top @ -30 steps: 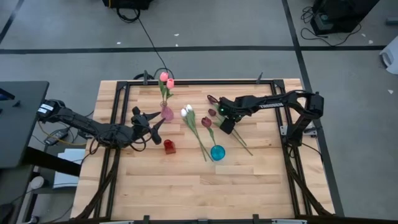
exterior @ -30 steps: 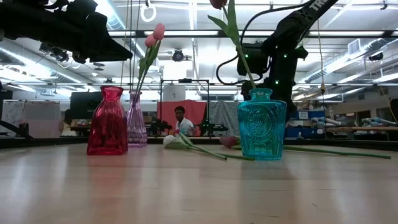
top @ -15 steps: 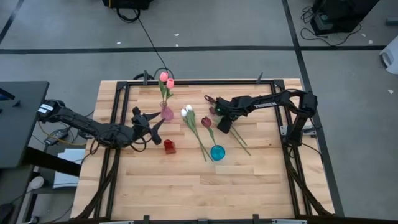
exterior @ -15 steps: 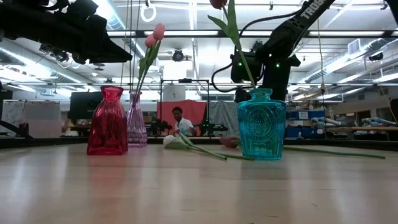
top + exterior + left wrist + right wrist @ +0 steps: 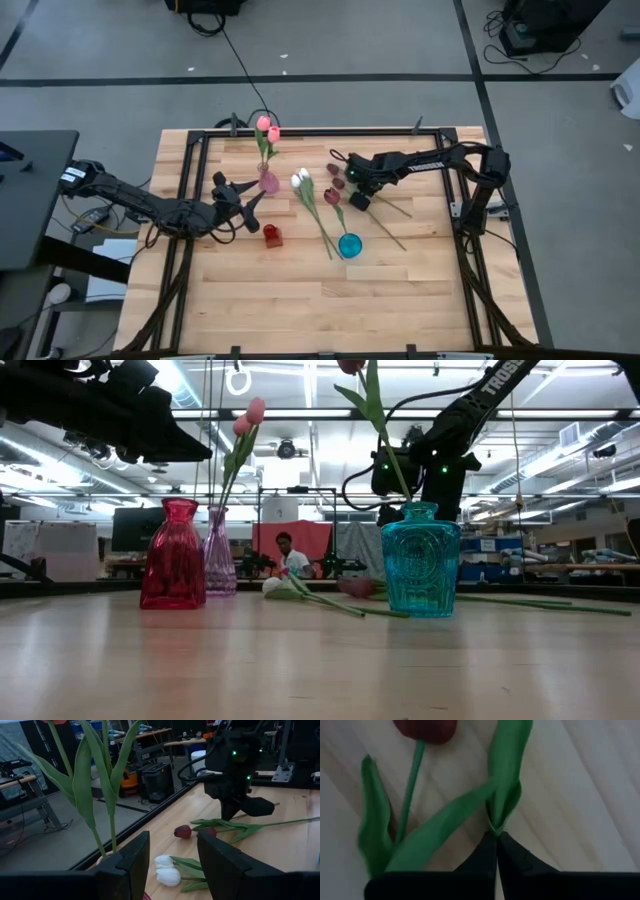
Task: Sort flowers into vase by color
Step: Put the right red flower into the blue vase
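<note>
Right gripper [image 5: 358, 199] pinches shut on a maroon tulip [image 5: 426, 729]'s stem; light, floppy, so we grip mid-stem. Left gripper [image 5: 247, 198] waits open at nine o'clock.

Own fingers [image 5: 220, 865] apart; beyond, white tulips [image 5: 167, 870], maroon tulip [image 5: 183, 831], right gripper [image 5: 240, 809] low over stems.

bright overhead strip lights [image 5: 300, 414], soft shadows, sharp focus
</note>
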Controlling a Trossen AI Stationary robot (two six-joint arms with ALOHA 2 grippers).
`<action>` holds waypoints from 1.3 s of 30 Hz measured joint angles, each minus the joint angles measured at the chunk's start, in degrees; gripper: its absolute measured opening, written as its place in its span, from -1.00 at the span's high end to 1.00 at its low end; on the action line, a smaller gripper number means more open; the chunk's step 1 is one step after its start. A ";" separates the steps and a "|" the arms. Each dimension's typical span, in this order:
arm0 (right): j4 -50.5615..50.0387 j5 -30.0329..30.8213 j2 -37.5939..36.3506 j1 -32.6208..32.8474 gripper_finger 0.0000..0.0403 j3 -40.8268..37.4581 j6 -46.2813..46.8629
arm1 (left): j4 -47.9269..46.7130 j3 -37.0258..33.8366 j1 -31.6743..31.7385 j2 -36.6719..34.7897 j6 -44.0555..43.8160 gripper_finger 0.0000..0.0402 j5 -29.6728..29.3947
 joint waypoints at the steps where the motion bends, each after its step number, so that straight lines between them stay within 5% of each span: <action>1: -0.01 -0.05 0.00 -0.11 0.92 0.00 0.21 | -0.07 0.00 0.00 0.00 0.00 0.15 0.01; 8: -1.45 0.13 -4.66 -0.76 0.97 -0.13 -0.54 | -0.20 0.00 -0.02 0.00 0.00 0.15 0.00; 16: 2.01 -4.49 -22.14 0.96 0.99 -1.44 -1.10 | -0.38 0.00 -0.11 0.00 -0.81 0.15 0.66; 22: 22.09 -8.41 -36.40 7.85 0.99 -11.60 0.17 | -0.75 -0.01 -0.11 0.00 -2.40 0.15 1.63; 28: 53.93 -8.47 -46.25 14.95 0.99 -26.51 -0.57 | -0.75 0.00 -0.11 -0.02 -2.56 0.15 2.86; 35: 86.58 -8.48 -47.47 19.51 0.99 -40.51 -0.60 | -0.54 -0.01 -0.11 -0.01 -2.51 0.15 2.70; 39: 94.83 -10.65 -44.66 21.25 0.99 -42.34 -0.58 | -0.49 -0.01 -0.11 -0.01 -1.83 0.15 0.18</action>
